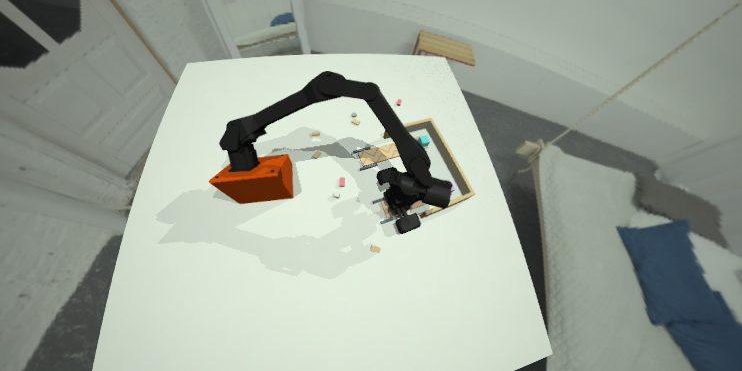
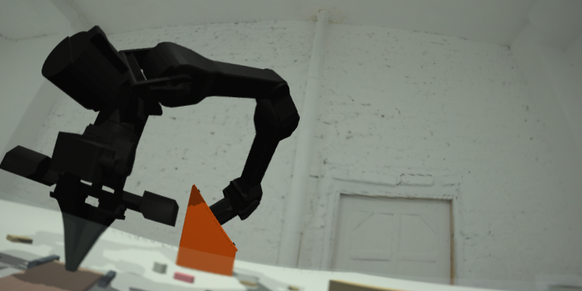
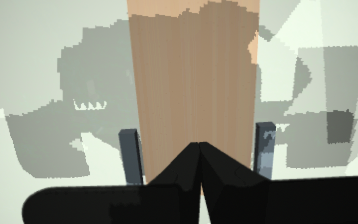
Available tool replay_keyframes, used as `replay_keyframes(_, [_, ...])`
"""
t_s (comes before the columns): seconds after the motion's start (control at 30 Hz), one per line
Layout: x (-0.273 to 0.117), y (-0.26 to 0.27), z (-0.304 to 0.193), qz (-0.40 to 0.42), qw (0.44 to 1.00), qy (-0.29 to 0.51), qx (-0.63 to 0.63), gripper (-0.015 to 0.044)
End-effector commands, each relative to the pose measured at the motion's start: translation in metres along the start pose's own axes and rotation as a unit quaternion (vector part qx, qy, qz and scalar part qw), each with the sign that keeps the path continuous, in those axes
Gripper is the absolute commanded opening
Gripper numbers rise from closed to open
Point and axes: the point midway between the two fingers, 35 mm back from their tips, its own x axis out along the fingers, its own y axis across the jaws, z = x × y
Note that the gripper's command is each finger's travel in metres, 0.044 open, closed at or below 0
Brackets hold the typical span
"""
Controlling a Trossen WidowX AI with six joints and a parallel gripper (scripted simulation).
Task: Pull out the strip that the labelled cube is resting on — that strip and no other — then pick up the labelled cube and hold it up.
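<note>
Black and closed on nothing, the gripper (image 1: 399, 207) (image 2: 71, 268) (image 3: 198, 150) meets the plain strip (image 1: 386, 208) (image 2: 49, 275) (image 3: 195, 85) between dark guides (image 1: 381, 201) (image 2: 107, 278) (image 3: 265, 150) as we judge the pull beginning, needing steady dragging outward; we cannot identify the labelled cube.

Strip (image 1: 385, 208) (image 2: 49, 274) (image 3: 195, 85) between two rails (image 3: 130, 156); cube (image 1: 424, 140) inside tray (image 1: 453, 155).

White table (image 1: 321, 311): orange base block (image 1: 264, 184) (image 2: 205, 240), wood-edged tray (image 1: 452, 158), small scattered blocks.
</note>
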Motion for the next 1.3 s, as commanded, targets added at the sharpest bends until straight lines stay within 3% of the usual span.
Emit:
replay_keyframes(0.0, [0.0014,0.0007,0.0001,0.002,1.000,-0.001,0.001,0.0000])
replay_keyframes(1.27, [0.0052,-0.0002,0.0013,0.003,1.000,-0.001,0.001,0.0000])
